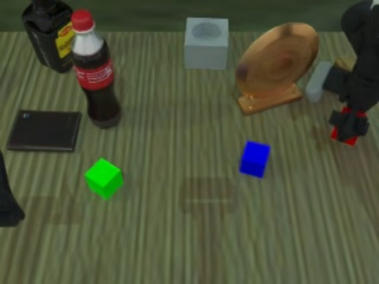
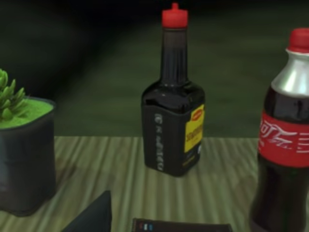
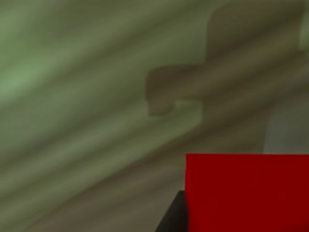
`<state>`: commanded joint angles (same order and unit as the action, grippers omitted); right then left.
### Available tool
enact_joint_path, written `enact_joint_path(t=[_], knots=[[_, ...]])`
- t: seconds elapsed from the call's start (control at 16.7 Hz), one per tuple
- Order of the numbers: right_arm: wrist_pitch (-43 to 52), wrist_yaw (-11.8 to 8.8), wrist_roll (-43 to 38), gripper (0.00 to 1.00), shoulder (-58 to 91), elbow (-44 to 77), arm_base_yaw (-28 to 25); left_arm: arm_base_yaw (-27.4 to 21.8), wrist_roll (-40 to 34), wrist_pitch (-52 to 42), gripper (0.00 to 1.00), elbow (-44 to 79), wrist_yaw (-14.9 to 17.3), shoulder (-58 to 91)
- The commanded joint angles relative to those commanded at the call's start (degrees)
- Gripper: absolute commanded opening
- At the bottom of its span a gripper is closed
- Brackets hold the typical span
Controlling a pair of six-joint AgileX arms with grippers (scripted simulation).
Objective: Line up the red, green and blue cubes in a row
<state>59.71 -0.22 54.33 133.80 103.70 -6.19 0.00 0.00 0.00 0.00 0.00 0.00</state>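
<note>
Cubes are judged rigid, light, smooth; grip opposite flat faces. Right gripper (image 1: 349,126) jaws clamp red cube (image 1: 345,136) at bench right; green cube (image 1: 103,177) left, blue cube (image 1: 255,158) centre-right

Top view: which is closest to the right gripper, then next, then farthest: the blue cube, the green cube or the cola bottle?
From the right gripper, at the table's right edge over the red cube:
1. Blue cube, near the middle.
2. Green cube and cola bottle, both far left, too close to call.
</note>
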Motion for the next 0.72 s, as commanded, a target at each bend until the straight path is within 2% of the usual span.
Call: enact_joint_path(t=[0.18, 0.54, 0.72], knots=[[5.51, -0.02, 0.1, 0.0, -2.1, 3.26, -0.32, 0.0, 0.0, 0.0, 1.0, 0.0, 0.0, 0.0], [6.23, -0.02, -0.08, 0.0, -2.41, 3.78, -0.21, 0.0, 0.0, 0.0, 1.0, 0.0, 0.0, 0.0], [7.37, 0.0, -1.44, 0.0, -1.26, 6.07, -4.12, 0.0, 0.0, 0.0, 1.0, 0.0, 0.0, 0.0]])
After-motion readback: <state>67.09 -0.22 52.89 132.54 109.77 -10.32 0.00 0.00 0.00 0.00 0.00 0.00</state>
